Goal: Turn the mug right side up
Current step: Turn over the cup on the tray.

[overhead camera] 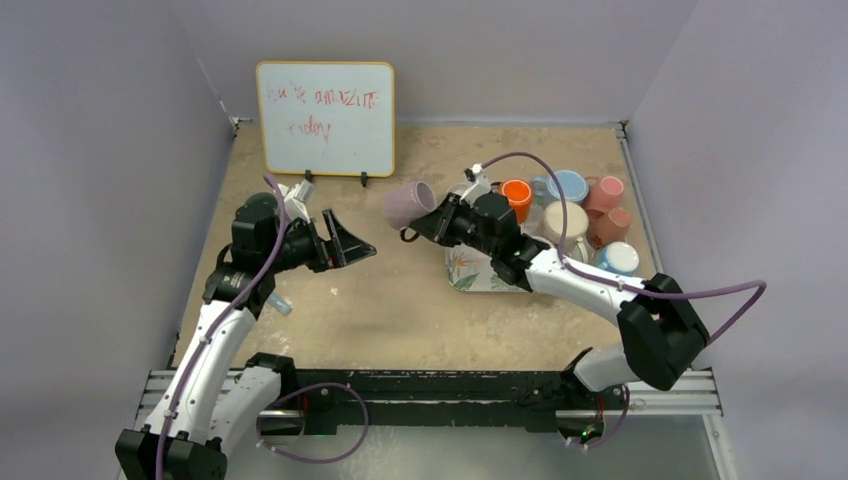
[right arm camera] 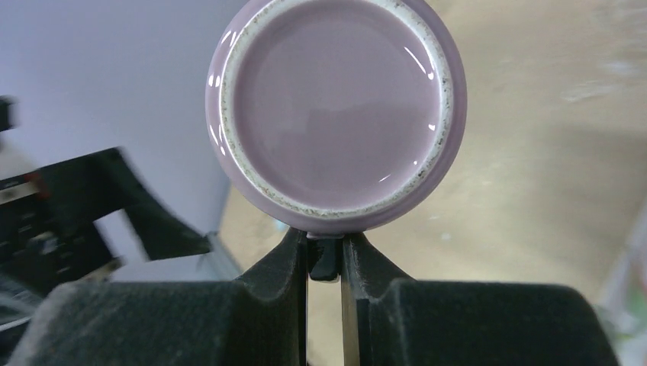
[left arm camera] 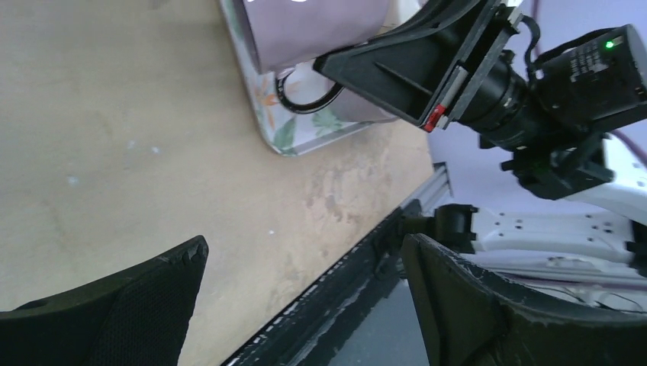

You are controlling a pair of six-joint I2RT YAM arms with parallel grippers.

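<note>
A lilac mug with a black handle hangs in the air on its side, its base toward the right. My right gripper is shut on the mug's handle. In the right wrist view the mug's round base faces the camera and the handle sits pinched between my fingers. My left gripper is open and empty, raised a short way left of the mug. The left wrist view shows the mug and its handle ahead, above a tray.
A flowered tray lies under the right arm. Several mugs stand at the back right, one orange. A whiteboard stands at the back. A black rail runs along the near table edge.
</note>
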